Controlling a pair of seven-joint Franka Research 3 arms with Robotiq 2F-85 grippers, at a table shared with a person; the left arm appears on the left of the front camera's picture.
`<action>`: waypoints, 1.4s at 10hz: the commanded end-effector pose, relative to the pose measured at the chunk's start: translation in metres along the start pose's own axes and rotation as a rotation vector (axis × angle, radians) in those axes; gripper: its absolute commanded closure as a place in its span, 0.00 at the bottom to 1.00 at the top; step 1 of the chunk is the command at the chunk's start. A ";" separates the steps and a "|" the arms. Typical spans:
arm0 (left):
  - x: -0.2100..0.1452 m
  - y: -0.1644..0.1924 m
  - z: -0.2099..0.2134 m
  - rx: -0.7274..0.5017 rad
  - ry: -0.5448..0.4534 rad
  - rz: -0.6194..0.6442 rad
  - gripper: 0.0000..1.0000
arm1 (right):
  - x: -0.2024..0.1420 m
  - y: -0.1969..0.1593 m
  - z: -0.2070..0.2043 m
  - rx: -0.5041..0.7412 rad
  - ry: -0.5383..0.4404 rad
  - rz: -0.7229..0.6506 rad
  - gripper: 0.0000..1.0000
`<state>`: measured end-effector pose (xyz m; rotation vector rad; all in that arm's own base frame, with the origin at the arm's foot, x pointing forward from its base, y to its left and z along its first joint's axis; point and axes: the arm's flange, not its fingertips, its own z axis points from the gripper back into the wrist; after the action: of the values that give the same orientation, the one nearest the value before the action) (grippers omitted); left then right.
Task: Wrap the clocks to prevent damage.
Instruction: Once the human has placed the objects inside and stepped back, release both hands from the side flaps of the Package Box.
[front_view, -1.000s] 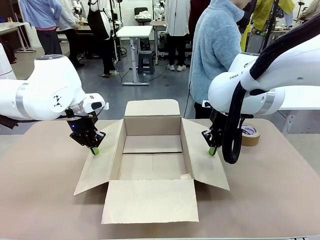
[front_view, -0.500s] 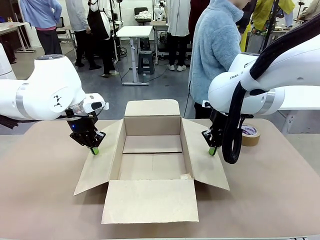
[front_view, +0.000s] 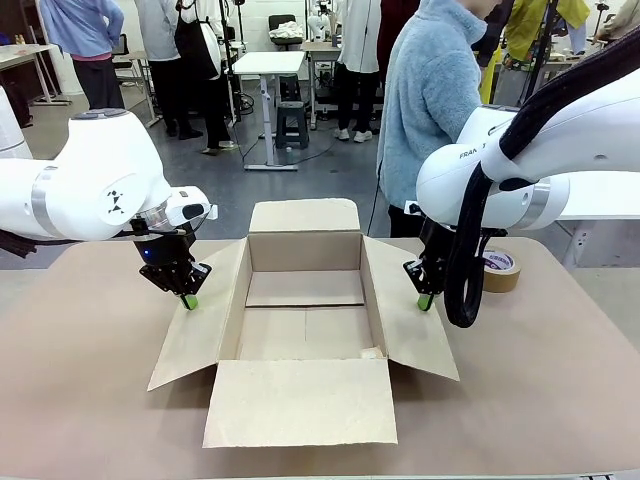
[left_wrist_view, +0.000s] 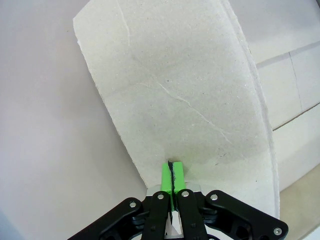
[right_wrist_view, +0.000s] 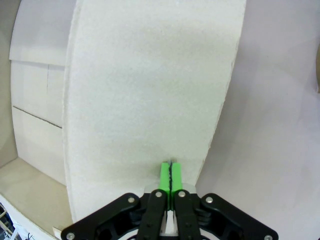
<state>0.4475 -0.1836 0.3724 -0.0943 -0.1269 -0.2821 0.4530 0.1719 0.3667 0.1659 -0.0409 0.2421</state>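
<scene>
Cardboard box (front_view: 305, 252) sits open, left tool (front_view: 188, 300) shut and empty over its left flap (front_view: 195, 335), right tool (front_view: 425, 300) likewise over its right flap (front_view: 410, 332).

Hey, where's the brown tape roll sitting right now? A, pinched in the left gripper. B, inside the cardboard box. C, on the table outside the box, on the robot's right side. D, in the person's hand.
C: the tape roll lies flat on the table, apart from the cardboard box, off to the robot's right of it.
</scene>
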 end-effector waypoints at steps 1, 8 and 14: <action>-0.001 0.000 -0.001 0.012 0.004 0.009 0.99 | -0.001 0.001 0.001 0.001 0.002 0.001 0.99; -0.001 0.000 -0.001 0.012 0.004 0.009 0.99 | -0.001 0.001 0.001 0.001 0.002 0.001 0.99; -0.001 0.000 -0.001 0.012 0.004 0.009 0.99 | -0.001 0.001 0.001 0.001 0.002 0.001 0.99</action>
<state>0.4475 -0.1836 0.3724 -0.0943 -0.1269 -0.2821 0.4530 0.1720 0.3667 0.1659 -0.0409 0.2421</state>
